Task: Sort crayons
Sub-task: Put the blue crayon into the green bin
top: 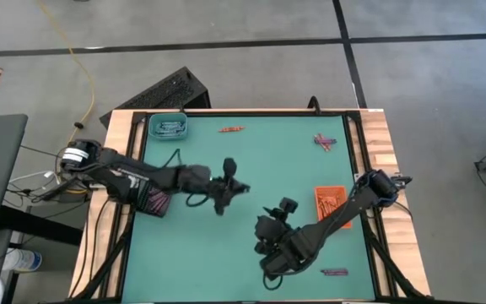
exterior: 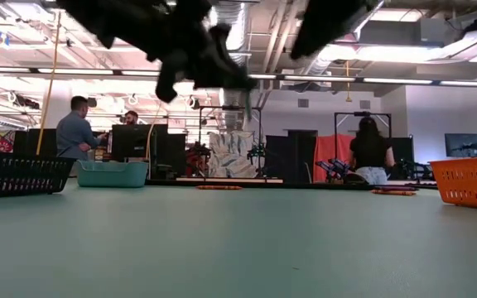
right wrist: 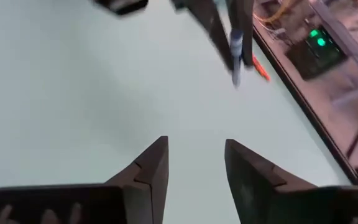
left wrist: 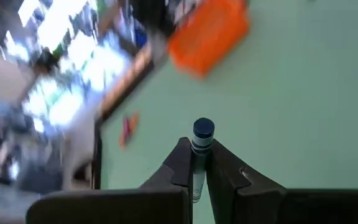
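High view: both arms over the green bench (top: 201, 262), mid-frame.
Left end effector (left wrist: 194, 177): clamped on a pale blue crayon (left wrist: 200, 146), tip poking out past the fingers, likely bound for the teal tray (top: 168, 127) at upper left.
Right end effector (right wrist: 194, 168): fingers parted, gripping nothing, low centre of frame.
Loose crayons: orange-red one (top: 231, 129) near top edge, purple and orange-red ones (top: 325, 141) at upper right, another purple (top: 334, 272) lower right.
Orange tray (top: 331, 200): right side, crayons inside.

Bright, even overhead lighting (ceiling strips glare in the low view); left wrist background seems motion-blurred.
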### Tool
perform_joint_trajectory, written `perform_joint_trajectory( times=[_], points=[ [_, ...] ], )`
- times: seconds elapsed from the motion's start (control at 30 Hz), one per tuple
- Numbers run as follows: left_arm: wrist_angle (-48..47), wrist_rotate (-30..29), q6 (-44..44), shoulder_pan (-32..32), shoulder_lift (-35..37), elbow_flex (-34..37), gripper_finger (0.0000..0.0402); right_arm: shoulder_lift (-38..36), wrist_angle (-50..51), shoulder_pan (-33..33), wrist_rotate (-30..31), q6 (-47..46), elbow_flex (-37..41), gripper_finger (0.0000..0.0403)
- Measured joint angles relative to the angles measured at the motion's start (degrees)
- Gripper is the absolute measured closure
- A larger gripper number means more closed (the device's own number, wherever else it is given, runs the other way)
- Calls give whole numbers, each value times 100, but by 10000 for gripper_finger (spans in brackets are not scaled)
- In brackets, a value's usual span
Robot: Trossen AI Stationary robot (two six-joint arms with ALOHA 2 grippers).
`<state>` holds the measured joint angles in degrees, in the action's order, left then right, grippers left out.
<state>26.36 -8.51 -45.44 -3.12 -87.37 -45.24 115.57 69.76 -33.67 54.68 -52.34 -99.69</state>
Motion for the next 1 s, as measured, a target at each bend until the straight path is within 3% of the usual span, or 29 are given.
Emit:
perform_joint_trajectory(
  times=[0.3,0.63,0.8,1.0],
  points=[
    [-2678,-399,147,1492,2,-1024,396,0,-334,-20,-228,-1315,1324,257],
    [-5855,-924,-377,3335,7,-2051,396,4,-1405,-238,-369,-1687,2162,266],
    [-6522,-910,-670,4160,9,-2169,396,5,-1674,-310,-369,-1685,2233,266],
    [-6646,-803,-670,5014,9,-2169,393,5,-1816,-351,-360,-1682,2235,266]
  ],
)
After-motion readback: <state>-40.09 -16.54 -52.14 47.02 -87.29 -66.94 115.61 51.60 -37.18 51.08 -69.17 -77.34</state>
